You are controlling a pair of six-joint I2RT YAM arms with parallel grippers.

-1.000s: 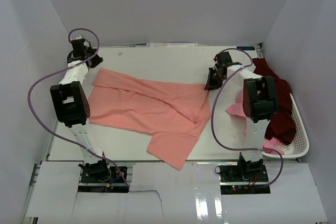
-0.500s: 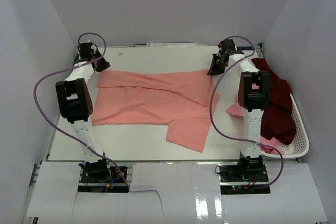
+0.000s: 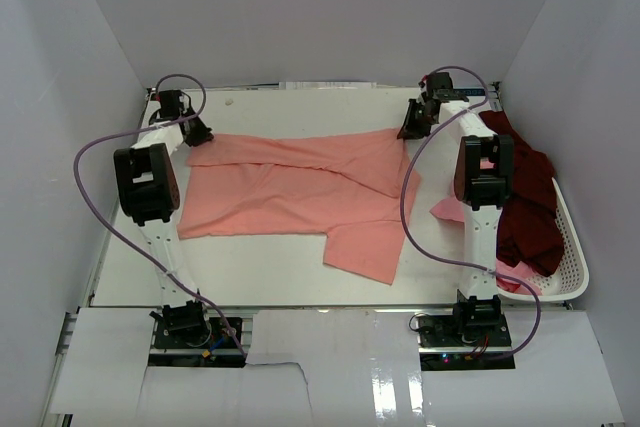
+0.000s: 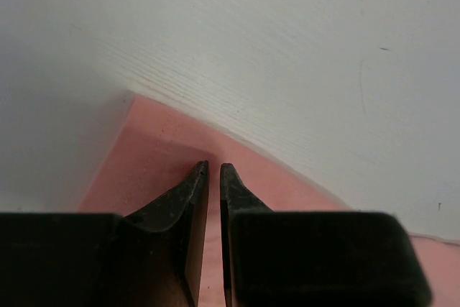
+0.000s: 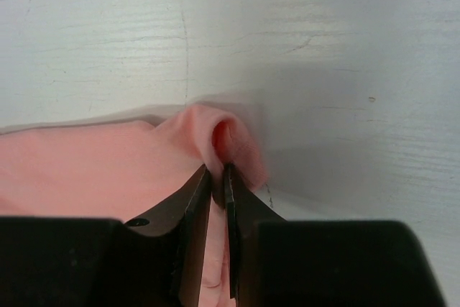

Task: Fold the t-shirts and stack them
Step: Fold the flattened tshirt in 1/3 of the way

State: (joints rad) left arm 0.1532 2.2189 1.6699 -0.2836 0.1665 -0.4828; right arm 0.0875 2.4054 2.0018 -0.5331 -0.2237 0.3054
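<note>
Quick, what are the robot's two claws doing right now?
Left gripper: closed, empty, just above the salmon t-shirt.
Right gripper: closed, pinching a fold of the same shirt.

A flat white tabletop (image 3: pixel 250 267) is enclosed on three sides by plain pale grey walls (image 3: pixel 330 7). Fine scratches and dark specks are seen on its surface (clearest from the wrist views). Even light is reflected off glossy white panels (image 3: pixel 340 357) along the near edge.

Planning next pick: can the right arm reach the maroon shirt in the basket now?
Likely not yet: right fingers pinch the salmon shirt. Once released, the maroon shirt in the adjacent basket looks unobstructed.
</note>
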